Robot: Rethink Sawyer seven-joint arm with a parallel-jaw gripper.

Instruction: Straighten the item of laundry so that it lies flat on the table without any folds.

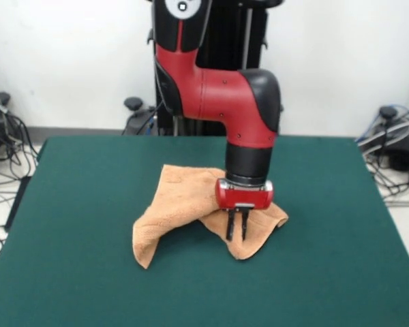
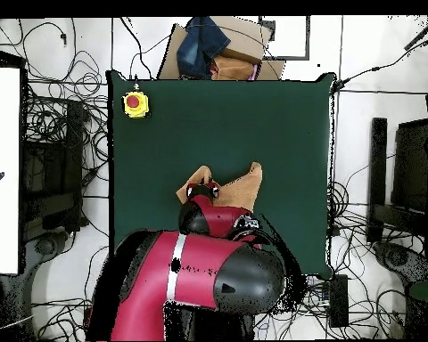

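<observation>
The peach-orange towel [image 1: 180, 204] lies crumpled and folded near the middle of the dark green table [image 1: 88, 177]. One flap runs toward the front left, and another sticks out to the right under the arm. My gripper [image 1: 237, 237] slants down onto the towel's front right part. Its two fingers [image 1: 230, 226] stand close together, pinching a fold of cloth. In the overhead view the towel [image 2: 244, 187] shows just beyond the arm, which hides part of it. The gripper [image 2: 201, 190] shows there only as a red housing over the towel.
A yellow box with a red button [image 2: 135, 104] sits at one far corner of the table. A cardboard box with blue cloth [image 2: 213, 46] lies beyond the far edge. Cables cover the floor all around.
</observation>
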